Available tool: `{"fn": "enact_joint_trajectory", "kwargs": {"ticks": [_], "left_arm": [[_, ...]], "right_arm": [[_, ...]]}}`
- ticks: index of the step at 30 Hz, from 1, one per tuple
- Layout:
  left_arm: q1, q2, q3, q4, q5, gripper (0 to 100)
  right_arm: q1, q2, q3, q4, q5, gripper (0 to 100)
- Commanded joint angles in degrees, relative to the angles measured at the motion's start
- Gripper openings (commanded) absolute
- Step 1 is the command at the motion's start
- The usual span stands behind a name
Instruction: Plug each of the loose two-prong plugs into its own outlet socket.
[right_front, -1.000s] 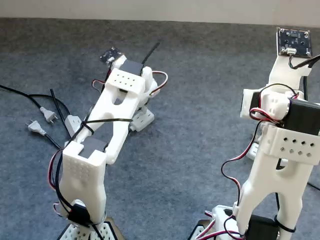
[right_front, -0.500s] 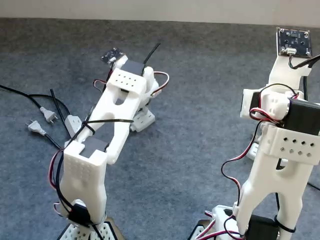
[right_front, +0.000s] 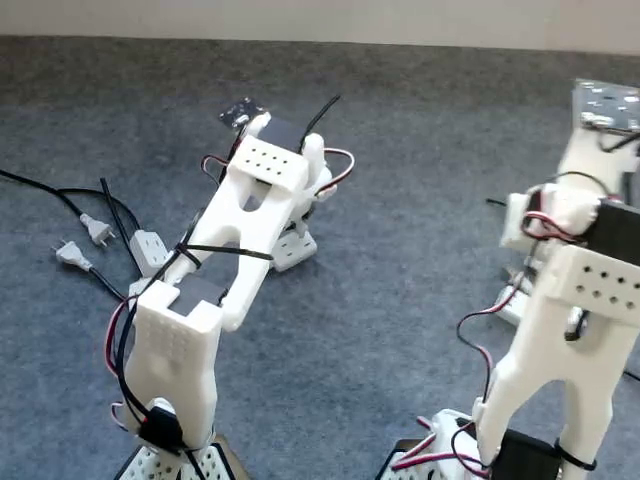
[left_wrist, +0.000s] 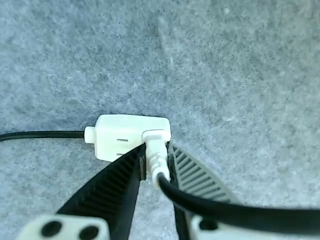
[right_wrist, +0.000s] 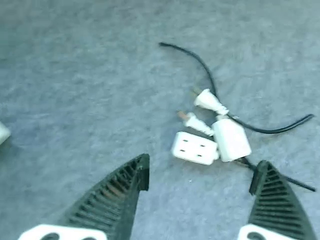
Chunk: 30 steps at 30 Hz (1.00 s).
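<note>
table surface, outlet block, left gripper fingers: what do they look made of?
Surface: grey felt or short-pile carpet, matte, with a fuzzy fibre texture.
Outlet block: white moulded plastic, smooth with a slight sheen and rounded edges.
Fingers of the left gripper: dark matte plastic with ribbed faces, probably 3D-printed. They could be a rubbery material; the look leaves that open.

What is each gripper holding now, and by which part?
The left gripper is shut on a white plug, by the sides of its body, just behind the outlet socket. The right gripper is open and holds nothing.
</note>
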Motion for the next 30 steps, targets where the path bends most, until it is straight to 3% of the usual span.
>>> {"fn": "enact_joint_trajectory", "kwargs": {"ticks": [1, 7, 14, 21, 30], "left_arm": [[0.9, -2.6, -3.6, 2.3, -1.9, 6], [2.4, -2.4, -5.8, 5.3, -2.7, 6], [1.2, -1.9, -5.1, 3.3, -2.6, 6], [-1.1, -2.0, 3.6, -7.8, -3.1, 6], [0.8, -2.6, 3.7, -3.4, -3.0, 6]], "right_arm": [[6.4, -1.1, 0.0, -2.2, 4.7, 31.8], [13.6, -1.8, 7.8, -8.1, 7.2, 31.8], [13.8, -1.9, 14.5, -13.4, 6.9, 31.8], [13.8, -1.9, 14.8, -13.3, 6.9, 31.8], [13.8, -2.0, 14.4, -13.1, 6.9, 31.8]]}}
